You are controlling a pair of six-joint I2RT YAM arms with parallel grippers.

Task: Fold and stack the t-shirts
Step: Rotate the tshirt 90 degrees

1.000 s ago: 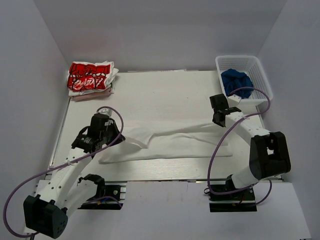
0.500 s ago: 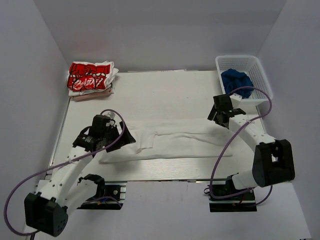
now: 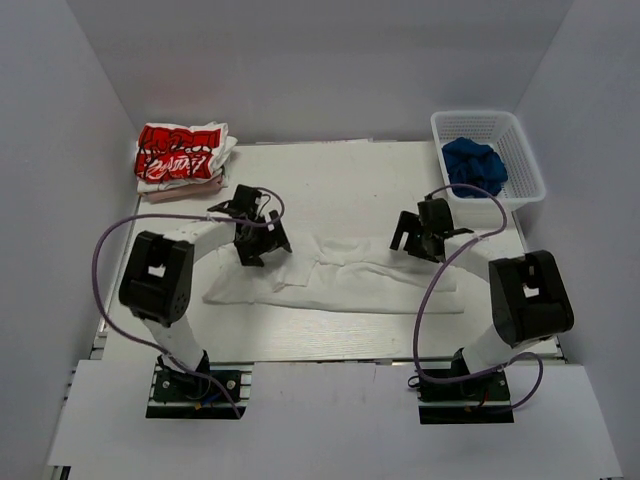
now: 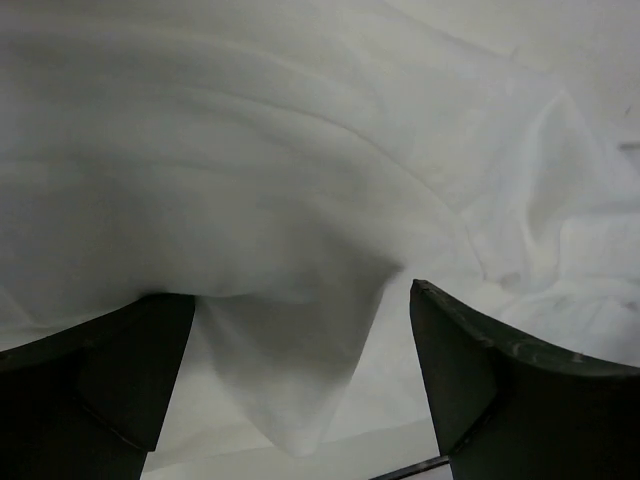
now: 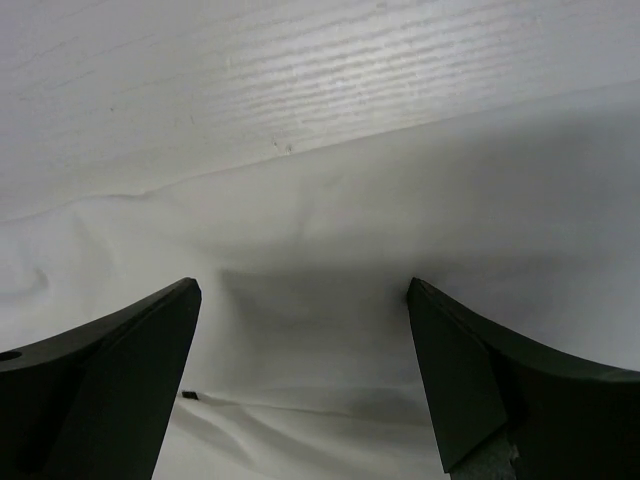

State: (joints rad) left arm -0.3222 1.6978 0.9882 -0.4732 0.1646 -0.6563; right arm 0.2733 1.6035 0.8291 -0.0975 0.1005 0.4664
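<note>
The plain white t-shirt [image 3: 350,285] lies as a long, loosely folded band across the middle of the table. My left gripper [image 3: 262,240] hovers open over its left far part; in the left wrist view a drooping fold of the white shirt [image 4: 300,150] hangs between the spread fingers [image 4: 500,380] of the gripper [image 4: 300,310], gripped by neither. My right gripper [image 3: 412,232] is open over the shirt's right far edge, and its wrist view shows flat white cloth [image 5: 400,200] under the gripper [image 5: 303,300]. The red-and-black printed shirt [image 3: 180,155] sits folded at the far left corner.
A white plastic basket [image 3: 520,150] with a blue cloth [image 3: 472,165] inside stands at the far right corner. Bare table [image 3: 340,180] stretches beyond the shirt, and its wood grain [image 5: 300,60] shows in the right wrist view. Purple cables loop from both arms.
Both grippers went from shut on the white shirt's raised edge to open. The shirt dropped and settled on the table. Both grippers moved inward, the left one also farther back.
</note>
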